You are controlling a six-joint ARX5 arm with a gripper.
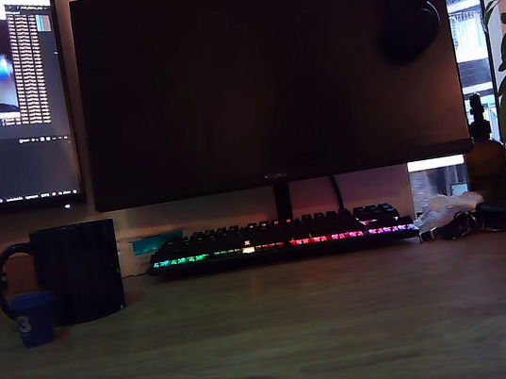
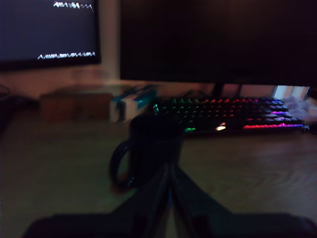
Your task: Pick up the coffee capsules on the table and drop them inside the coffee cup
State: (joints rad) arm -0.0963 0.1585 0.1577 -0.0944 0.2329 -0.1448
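I see the small dark blue tapered capsule (image 1: 33,318) on the wood-grain table (image 1: 303,334), in front of the ribbed black cylindrical mug (image 1: 78,271) at the exterior view's left. My gripper (image 2: 171,171) is clenched, well short of the mug.

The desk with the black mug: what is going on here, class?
A robot arm is working at a dim desk. In the wrist view its gripper points at the black mug, with the fingers pressed together and nothing visible between them. In the exterior view a dark blue capsule stands on the table in front of the mug's handle, not yet picked up. No arm shows in that view. A lit keyboard and monitors sit behind.
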